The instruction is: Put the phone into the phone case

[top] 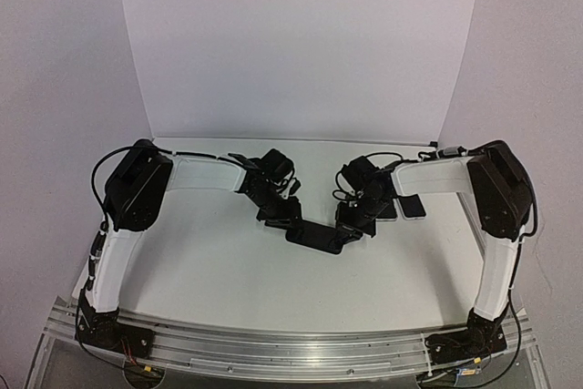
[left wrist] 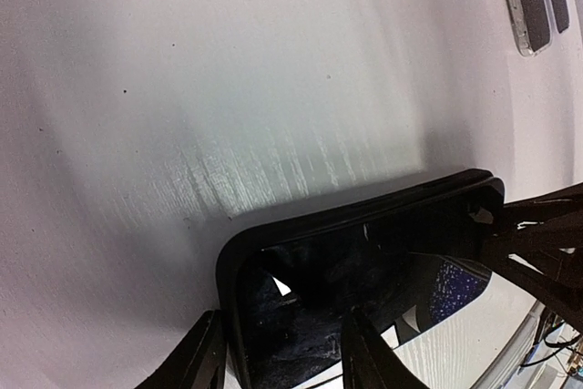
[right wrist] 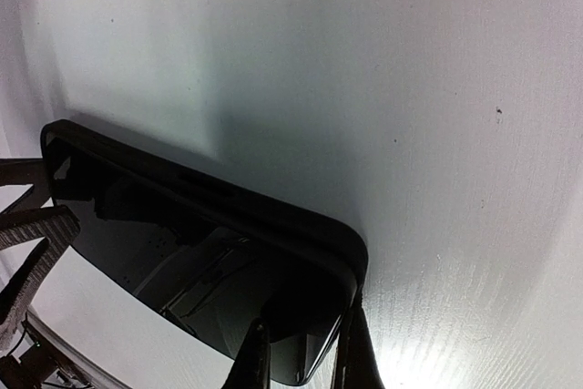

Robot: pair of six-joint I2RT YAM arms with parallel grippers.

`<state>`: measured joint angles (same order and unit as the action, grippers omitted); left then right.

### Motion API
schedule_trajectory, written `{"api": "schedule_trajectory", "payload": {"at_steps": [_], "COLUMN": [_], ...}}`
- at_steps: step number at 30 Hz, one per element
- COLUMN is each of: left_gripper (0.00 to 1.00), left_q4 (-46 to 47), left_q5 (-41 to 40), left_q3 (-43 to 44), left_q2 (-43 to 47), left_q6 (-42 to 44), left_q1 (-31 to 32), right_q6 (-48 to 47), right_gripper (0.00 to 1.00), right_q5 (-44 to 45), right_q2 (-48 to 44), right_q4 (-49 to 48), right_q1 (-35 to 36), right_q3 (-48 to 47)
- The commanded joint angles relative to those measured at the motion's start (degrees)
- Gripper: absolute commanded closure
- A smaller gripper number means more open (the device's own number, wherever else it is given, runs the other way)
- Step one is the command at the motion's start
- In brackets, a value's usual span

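A flat white table top [top: 219, 271] fills the lower half of the top view. At its far edge stands a plain white back panel [top: 301, 43], upright, and it meets the table in a straight line. A pale lilac-grey left wall panel [top: 55, 88] and a similar right wall panel [top: 533, 52] close the two sides, each one angled outward toward the camera. Along the near edge of the table runs a silver slotted aluminium rail [top: 291, 351]. The light is soft and even, and the shadows are weak. In the wrist views the table surface shows fine brushed lines, a few tiny dark specks and bright patches of glare.
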<state>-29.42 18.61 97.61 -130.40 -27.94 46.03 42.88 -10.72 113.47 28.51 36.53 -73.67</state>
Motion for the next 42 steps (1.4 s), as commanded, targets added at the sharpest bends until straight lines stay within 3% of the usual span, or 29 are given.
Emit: {"api": "schedule_trajectory", "payload": {"at_steps": [1, 9, 27, 35, 42], "left_gripper": [0.57, 0.6, 0.66, 0.72, 0.78], "left_q4": [-3.8, -3.4, -6.6, -13.0, -18.1], "left_q5": [-0.6, -0.8, -1.6, -9.1, -14.2], "left_q3": [-1.3, -3.7, -3.7, 0.2, 1.9], "left_q2": [-6.2, -6.6, -8.7, -11.8, -14.4], "left_q6": [0.0, -2.0, -5.2, -4.3, -4.7], "left_q1": [3.2, 3.3, 3.7, 3.7, 4.1], "right_q6": [-4.0, -6.1, -8.4, -2.6, 2.7], "right_gripper": [0.98, 1.0, 1.0, 1.0, 0.99], "right_q5": [-4.5, 1.4, 9.4, 14.5, 8.4], "right_q2": [8.3, 14.3, 24.9, 16.9, 17.6], "right_q4": [-10.1, -10.1, -8.2, -5.4, -5.4], "right_q1": [4.4, 7.2, 11.3, 10.8, 8.6], "right_q3": [1.2, 5.0, 4.1, 4.9, 3.7]}}
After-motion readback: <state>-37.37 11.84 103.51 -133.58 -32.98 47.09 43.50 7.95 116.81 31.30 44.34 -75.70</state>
